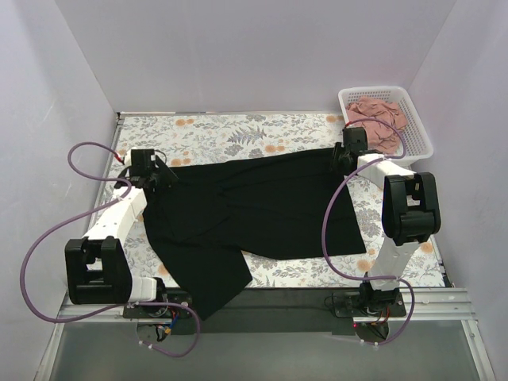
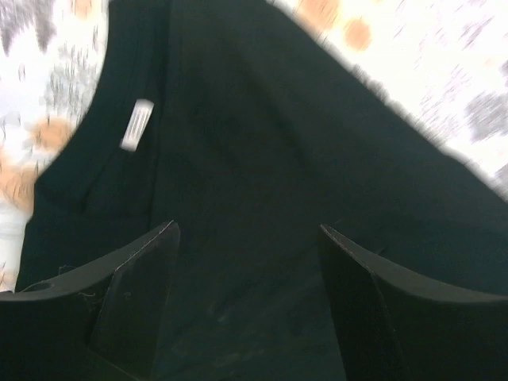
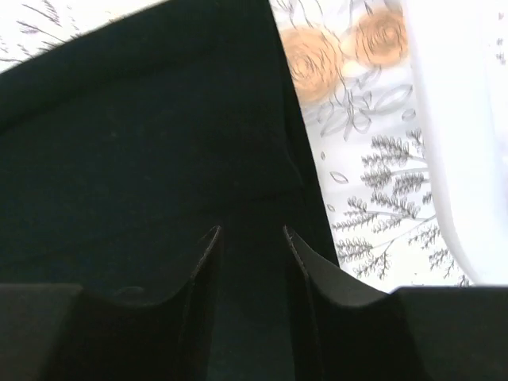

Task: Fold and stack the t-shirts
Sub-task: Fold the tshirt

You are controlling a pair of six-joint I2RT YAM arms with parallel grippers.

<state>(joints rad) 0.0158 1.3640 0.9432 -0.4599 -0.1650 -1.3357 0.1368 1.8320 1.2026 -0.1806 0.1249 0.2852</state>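
Note:
The large black t-shirt (image 1: 254, 206) lies spread across the floral table, one part hanging toward the near edge. My left gripper (image 1: 164, 179) is open at its left end. In the left wrist view the gripper (image 2: 248, 226) stands wide over the black cloth (image 2: 262, 135), just below the collar with its white label (image 2: 137, 125). My right gripper (image 1: 341, 156) is at the shirt's far right corner. In the right wrist view the gripper (image 3: 250, 230) is open by a narrow gap over the black cloth (image 3: 135, 135), near its edge. The pink t-shirt (image 1: 379, 119) lies crumpled in the basket.
The white lattice basket (image 1: 373, 89) stands at the table's back right corner, just behind my right gripper; its wall shows in the right wrist view (image 3: 464, 119). The floral tablecloth (image 1: 238, 131) is bare behind the shirt. Grey walls close in three sides.

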